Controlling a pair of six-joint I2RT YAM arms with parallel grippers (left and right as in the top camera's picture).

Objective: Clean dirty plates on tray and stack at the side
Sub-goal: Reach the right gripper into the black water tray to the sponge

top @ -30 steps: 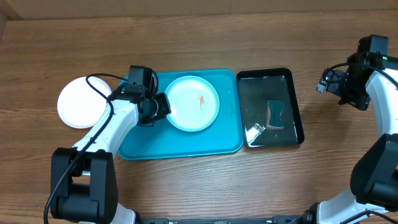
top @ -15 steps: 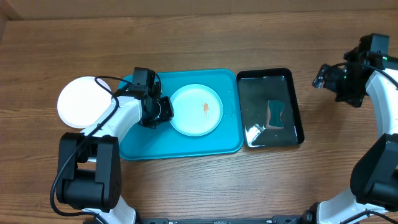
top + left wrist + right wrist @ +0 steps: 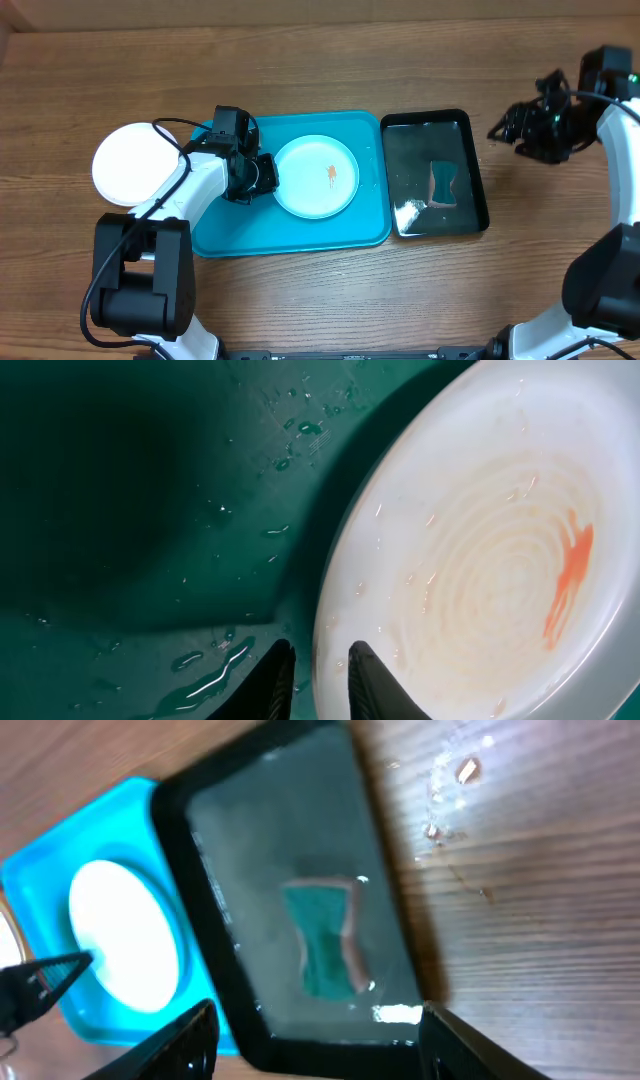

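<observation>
Left hand (image 3: pixel 318 650) is pinching the left rim of the pale round orange-smeared plate (image 3: pixel 315 177) sitting in the big turquoise plastic tray (image 3: pixel 230 235); right hand (image 3: pixel 320 1011) hangs partly open over the wooden table (image 3: pixel 300 300), right side.

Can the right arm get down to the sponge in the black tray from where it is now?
Probably yes. The right end effector hangs open beside the black tray, and nothing covers the sponge; the left end effector is away at the plate.

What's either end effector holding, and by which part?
Left end effector straddles the rim of the smeared plate on the tray; a firm pinch cannot be told. Right end effector is open, empty.
</observation>
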